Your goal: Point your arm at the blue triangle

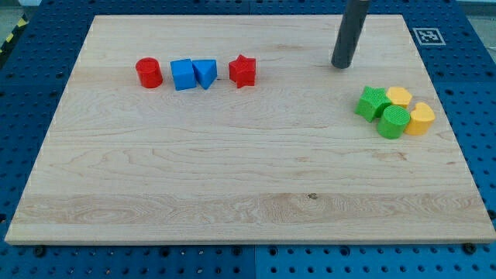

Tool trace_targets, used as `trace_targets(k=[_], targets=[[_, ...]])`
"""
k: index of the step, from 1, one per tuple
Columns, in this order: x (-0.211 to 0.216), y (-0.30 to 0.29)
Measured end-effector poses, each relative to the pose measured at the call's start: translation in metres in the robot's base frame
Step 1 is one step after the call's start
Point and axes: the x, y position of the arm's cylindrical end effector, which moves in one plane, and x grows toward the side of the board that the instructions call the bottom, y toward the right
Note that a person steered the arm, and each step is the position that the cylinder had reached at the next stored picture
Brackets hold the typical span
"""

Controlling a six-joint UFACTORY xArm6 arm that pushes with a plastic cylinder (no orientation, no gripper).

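The blue triangle point(206, 73) lies on the wooden board point(232, 170) at the upper left, touching a blue cube point(183, 74) on its left. A red cylinder point(149, 73) sits left of the cube and a red star point(242, 71) sits right of the triangle. My rod comes down from the view's top right, and my tip point(341, 65) rests on the board far to the right of the blue triangle, well apart from the red star.
A cluster sits at the right: a green star point(373, 103), a green cylinder point(393, 122), a yellow hexagon point(399, 97) and a yellow heart-like block point(421, 118). It lies below and right of my tip. A marker tag point(427, 36) is beyond the board's top right corner.
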Motion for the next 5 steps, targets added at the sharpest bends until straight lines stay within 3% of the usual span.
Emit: trace_targets(k=[5], targets=[[-0.031, -0.214]])
